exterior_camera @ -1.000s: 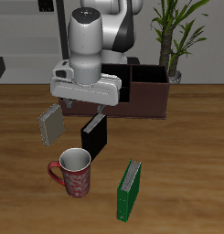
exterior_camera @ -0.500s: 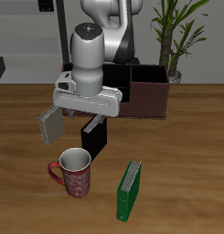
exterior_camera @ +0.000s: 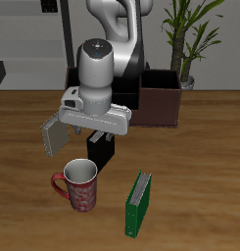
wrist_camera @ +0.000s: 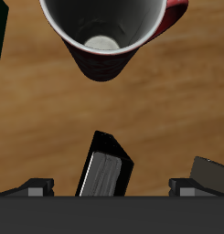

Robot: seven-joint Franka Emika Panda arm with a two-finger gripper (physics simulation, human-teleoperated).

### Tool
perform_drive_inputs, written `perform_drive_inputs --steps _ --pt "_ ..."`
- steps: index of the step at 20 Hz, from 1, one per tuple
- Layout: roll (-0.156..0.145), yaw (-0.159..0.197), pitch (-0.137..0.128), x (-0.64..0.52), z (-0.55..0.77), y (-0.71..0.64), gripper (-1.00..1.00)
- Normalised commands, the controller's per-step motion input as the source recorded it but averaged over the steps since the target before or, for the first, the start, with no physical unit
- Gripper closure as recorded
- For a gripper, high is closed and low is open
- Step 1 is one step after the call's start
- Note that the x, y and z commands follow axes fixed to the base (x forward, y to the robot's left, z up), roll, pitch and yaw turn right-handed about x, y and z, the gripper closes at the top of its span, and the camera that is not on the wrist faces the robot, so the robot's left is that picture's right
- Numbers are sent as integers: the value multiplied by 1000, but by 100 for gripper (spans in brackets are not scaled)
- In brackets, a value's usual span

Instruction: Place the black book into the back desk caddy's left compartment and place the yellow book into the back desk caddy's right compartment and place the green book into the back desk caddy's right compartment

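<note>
Black book (exterior_camera: 101, 149) standing upright on the wooden tabletop (exterior_camera: 200, 167), directly beneath the claw (wrist_camera: 112, 186), long axis slightly skewed to the finger line; claw spread wide, gripping nothing, fingers (wrist_camera: 33, 186) flanking; back desk caddy (exterior_camera: 156, 98) waiting behind

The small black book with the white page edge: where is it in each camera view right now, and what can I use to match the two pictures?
Exterior view: the black book stands on the table under the gripper, its top edge partly hidden by the fingers, just behind the red patterned mug.
Wrist view: the black book sits between the two fingertips, seen from above.
Shared landmark: the red mug, close beside the book in both views.
</note>
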Motion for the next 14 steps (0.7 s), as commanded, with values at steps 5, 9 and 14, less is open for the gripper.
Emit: perform_drive_inputs --steps 5,9,14 --pt "0 -6 37 18 -212 57 100" --pt "-4 -25 8 -12 1 -18 100" --pt "11 -7 -5 -27 127 -17 100"
